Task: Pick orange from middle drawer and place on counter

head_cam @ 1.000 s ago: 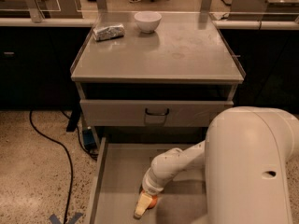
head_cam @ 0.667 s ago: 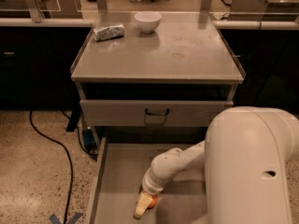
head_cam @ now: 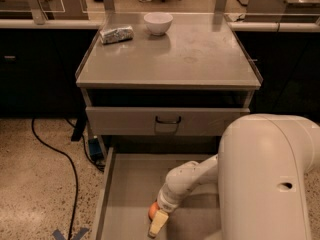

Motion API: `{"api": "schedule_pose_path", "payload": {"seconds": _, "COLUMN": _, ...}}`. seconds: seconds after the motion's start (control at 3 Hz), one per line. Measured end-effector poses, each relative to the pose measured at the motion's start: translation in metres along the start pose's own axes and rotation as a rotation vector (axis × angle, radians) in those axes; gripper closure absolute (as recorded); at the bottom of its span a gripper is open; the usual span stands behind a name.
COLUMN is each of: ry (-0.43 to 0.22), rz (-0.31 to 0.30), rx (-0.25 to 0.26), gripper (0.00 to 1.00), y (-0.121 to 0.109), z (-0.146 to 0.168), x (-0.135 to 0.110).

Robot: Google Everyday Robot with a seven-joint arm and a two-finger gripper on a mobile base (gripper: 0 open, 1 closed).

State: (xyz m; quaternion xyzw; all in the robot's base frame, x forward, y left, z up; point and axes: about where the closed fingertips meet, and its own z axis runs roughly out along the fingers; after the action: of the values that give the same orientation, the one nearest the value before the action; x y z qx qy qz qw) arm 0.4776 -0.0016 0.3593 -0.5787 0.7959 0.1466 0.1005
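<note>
orange: near-left floor of middle drawer, partly hidden by hand | hand: low in drawer at the fruit, grip cannot be told | handling: likely light, firm, smooth round skin, may roll; take across its widest part | worktop: flat matte grey metal

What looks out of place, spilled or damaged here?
Nothing stands out. The middle drawer is open, with the gripper low inside it, right by the orange. The white bowl sits upright on the counter.
</note>
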Motion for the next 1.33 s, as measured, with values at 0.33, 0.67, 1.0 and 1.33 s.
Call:
{"api": "schedule_pose_path", "payload": {"seconds": 0.33, "ry": 0.000, "rz": 0.000, "rx": 0.000, "gripper": 0.19, "y": 0.0000, "z": 0.0000, "x": 0.0000}}
{"api": "schedule_pose_path", "payload": {"seconds": 0.67, "ry": 0.000, "rz": 0.000, "rx": 0.000, "gripper": 0.43, "y": 0.0000, "z": 0.0000, "x": 0.0000}}
{"api": "schedule_pose_path", "payload": {"seconds": 1.0, "ry": 0.000, "rz": 0.000, "rx": 0.000, "gripper": 0.66, "y": 0.0001, "z": 0.0001, "x": 0.0000}}
{"api": "schedule_pose_path", "payload": {"seconds": 1.33, "ry": 0.000, "rz": 0.000, "rx": 0.000, "gripper": 0.89, "y": 0.0001, "z": 0.0001, "x": 0.0000}}
